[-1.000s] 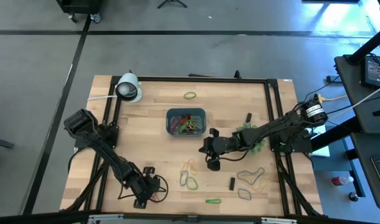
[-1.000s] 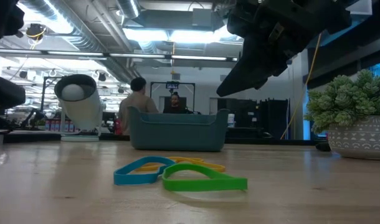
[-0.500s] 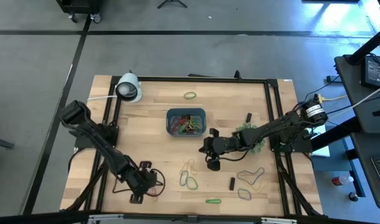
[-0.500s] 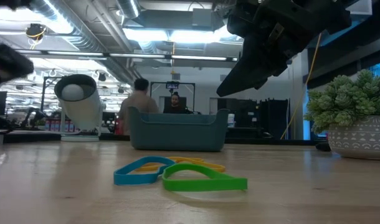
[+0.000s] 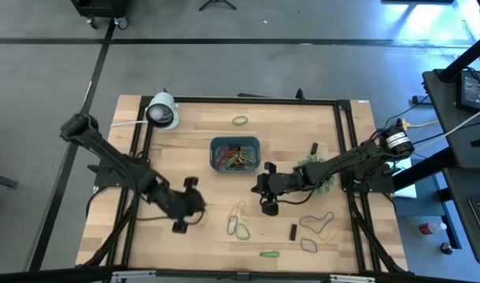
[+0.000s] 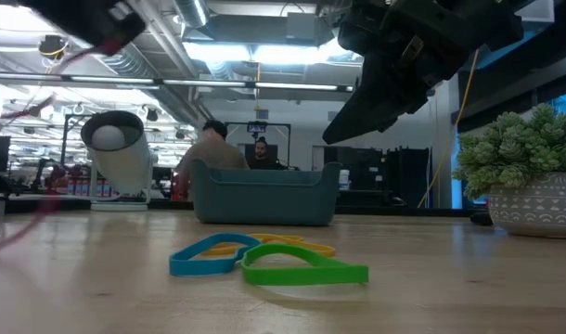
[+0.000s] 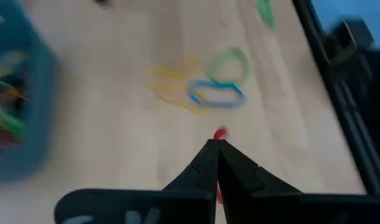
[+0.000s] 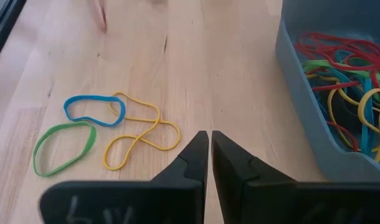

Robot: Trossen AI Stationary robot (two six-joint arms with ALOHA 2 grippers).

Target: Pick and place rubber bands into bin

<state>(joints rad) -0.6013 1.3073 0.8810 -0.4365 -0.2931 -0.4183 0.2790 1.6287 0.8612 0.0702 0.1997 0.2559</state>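
Observation:
The blue-teal bin (image 5: 234, 153) stands mid-table with several coloured rubber bands inside (image 8: 339, 68). Blue, green and yellow rubber bands (image 5: 238, 220) lie flat on the wood nearer the front. My left gripper (image 5: 201, 206) is raised left of them, shut on a red rubber band (image 7: 220, 134). My right gripper (image 5: 265, 207) hangs still over the table between those bands and the bin, shut with nothing in it (image 8: 210, 134). My left gripper pinches the red rubber band between its two fingertips; a short red piece (image 7: 220, 132) sticks out past them. The fingers slant down from the table's left. The band (image 6: 28, 107) trails slack below the gripper; I cannot tell whether its lower end clears the table.
More rubber bands lie near the right front (image 5: 319, 224), a green one near the front edge (image 5: 269, 254) and one at the back (image 5: 240, 120). A white dome (image 5: 163, 112) stands far left, a potted plant (image 5: 319, 169) at the right, small black blocks (image 5: 293, 232) nearby. People sit beyond the table.
My left gripper has risen from the near left corner and gone toward the table's middle and far side, turning as it went. The red rubber band has come up off the table with it and trails beneath.

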